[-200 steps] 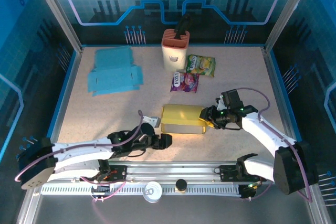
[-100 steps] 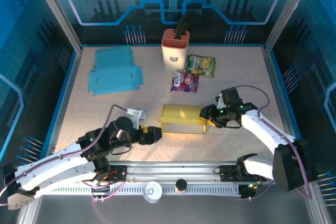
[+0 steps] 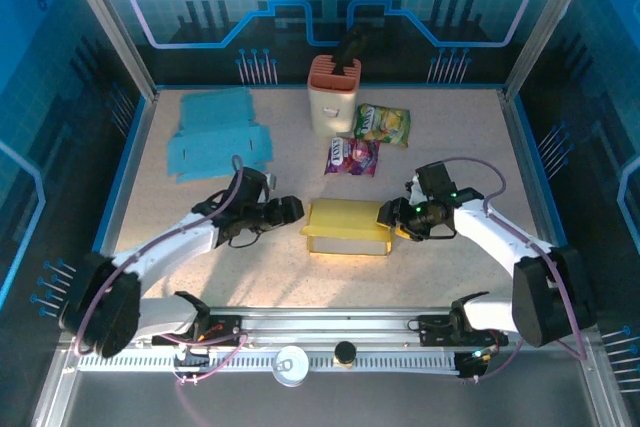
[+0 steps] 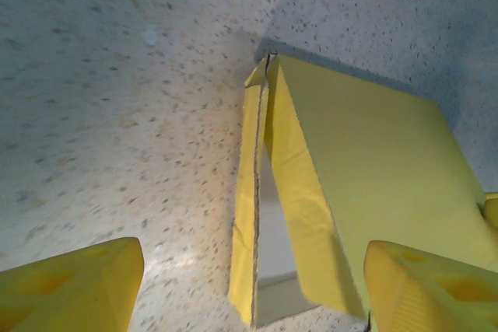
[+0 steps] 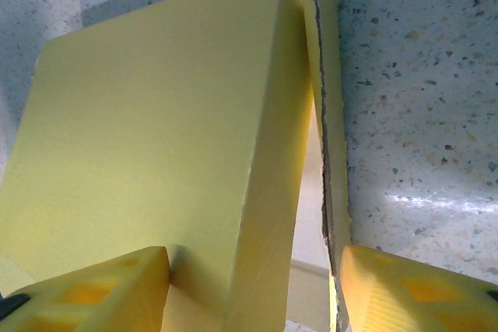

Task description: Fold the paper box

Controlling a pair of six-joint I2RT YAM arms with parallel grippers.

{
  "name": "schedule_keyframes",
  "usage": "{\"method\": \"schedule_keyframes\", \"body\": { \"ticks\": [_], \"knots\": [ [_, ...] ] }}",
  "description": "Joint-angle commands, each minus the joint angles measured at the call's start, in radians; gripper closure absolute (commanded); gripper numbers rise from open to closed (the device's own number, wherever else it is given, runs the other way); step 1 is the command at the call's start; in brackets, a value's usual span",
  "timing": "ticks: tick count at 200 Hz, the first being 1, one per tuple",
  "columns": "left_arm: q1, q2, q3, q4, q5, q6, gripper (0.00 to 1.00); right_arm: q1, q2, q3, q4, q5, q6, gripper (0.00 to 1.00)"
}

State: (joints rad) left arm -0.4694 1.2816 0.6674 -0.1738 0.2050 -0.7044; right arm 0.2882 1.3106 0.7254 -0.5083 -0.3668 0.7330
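Blue flat blanks (image 3: 215, 145) are stacked at the table's (image 3: 470, 127) rear-left, well apart from the work. Left gripper (image 3: 290, 209) sits just off the left end of the paper box (image 3: 346, 226), jaws spread wide, holding nothing. Wrist view puts its yellow fingers (image 4: 70, 289) either side of that end, one over bare table, the other at the top panel's corner. Box is yellow, low and flat, lying on a broad face mid-table, long axis left-right, only partly formed. Its left-end flap (image 4: 249, 215) stands off the sloping panel, leaving a narrow wedge gap with pale inside and raw card edge showing. Behind it are a cream holder (image 3: 333, 95) with an orange top, a green snack packet (image 3: 382, 125) and a purple snack packet (image 3: 351, 156). Right gripper (image 3: 392, 217) is at the box's right end, jaws apart and straddling it: one finger (image 5: 85, 289) over the broad panel, the other outside the right-end flap (image 5: 331, 114), which gapes the same way. Pad contact: can't tell.
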Motion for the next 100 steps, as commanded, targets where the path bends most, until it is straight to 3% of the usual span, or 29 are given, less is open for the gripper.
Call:
{"method": "schedule_keyframes", "body": {
  "ticks": [1, 41, 100],
  "knots": [
    [-0.013, 0.063, 0.025, 0.161, 0.073, 0.009, 0.25, 0.012, 0.038, 0.019, -0.021, 0.012, -0.044, 0.40],
    [-0.040, 0.177, 0.017, 0.244, 0.075, 0.005, 0.35, 0.012, 0.080, 0.013, 0.013, 0.014, -0.058, 0.42],
    [-0.071, 0.258, -0.012, 0.333, 0.066, -0.019, 0.58, 0.013, 0.137, 0.019, 0.041, 0.018, -0.076, 0.57]
  ]
}}
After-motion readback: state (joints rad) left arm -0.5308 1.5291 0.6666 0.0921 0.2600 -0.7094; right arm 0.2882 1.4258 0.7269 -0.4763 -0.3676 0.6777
